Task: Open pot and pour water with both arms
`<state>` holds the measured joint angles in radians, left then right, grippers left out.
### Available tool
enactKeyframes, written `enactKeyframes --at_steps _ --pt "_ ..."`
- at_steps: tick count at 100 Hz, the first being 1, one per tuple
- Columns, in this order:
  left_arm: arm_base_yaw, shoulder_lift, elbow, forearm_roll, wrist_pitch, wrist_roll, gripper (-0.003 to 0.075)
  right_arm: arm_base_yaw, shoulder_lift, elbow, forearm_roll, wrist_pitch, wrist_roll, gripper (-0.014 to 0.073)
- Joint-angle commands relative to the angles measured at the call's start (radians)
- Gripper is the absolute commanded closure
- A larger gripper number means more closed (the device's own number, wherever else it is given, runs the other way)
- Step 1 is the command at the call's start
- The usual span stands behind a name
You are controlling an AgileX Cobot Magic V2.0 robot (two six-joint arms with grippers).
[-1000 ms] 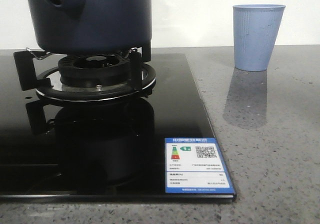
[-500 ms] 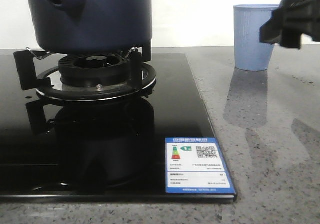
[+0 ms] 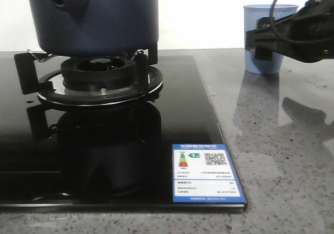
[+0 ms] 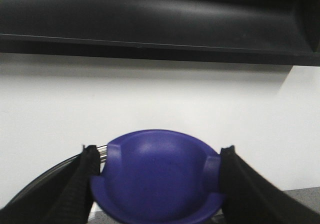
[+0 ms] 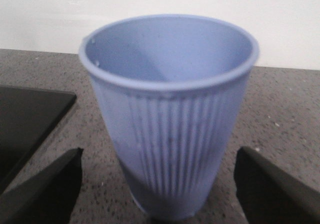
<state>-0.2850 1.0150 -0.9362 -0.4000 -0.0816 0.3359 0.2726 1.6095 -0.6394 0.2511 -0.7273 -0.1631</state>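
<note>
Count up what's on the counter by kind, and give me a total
Pots: 1, the pot on the burner.
Cups: 1, the pale blue cup.
Hobs: 1, the black glass hob.
Stickers: 1, the energy label on the hob.
Total: 4

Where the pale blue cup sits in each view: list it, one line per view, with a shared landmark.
Front: the pale blue cup stands far right, partly behind the right gripper.
Left wrist: not in it.
Right wrist: cup centred between the open fingers.
Shared landmark: the speckled counter, also beneath the cup in the right wrist view.
</note>
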Motion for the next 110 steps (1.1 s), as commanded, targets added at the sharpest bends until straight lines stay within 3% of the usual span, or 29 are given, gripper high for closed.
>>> enactKeyframes --at_steps 1,13,68,90,110 --pt "0.004 -0.026 -0.039 0.006 -0.099 0.001 0.0352 0.001 -0.003 -0.053 -0.017 -0.073 0.009 0.0054" --pt "0.004 -0.026 -0.039 0.006 -0.099 0.001 0.0352 -0.003 0.036 -0.072 0.052 -0.113 0.016 0.0054" --pt "0.004 -0.026 -0.039 0.006 -0.099 0.001 0.0352 -0.016 0.106 -0.173 -0.004 -0.097 0.067 0.006" --pt "0.004 -0.026 -0.039 0.006 -0.101 0.001 0.0352 -0.025 0.106 -0.173 -0.004 -0.071 0.067 0.0296" --pt "0.004 -0.026 -0.039 0.006 -0.101 0.001 0.0352 -0.025 0.061 -0.173 -0.044 -0.003 0.063 0.03"
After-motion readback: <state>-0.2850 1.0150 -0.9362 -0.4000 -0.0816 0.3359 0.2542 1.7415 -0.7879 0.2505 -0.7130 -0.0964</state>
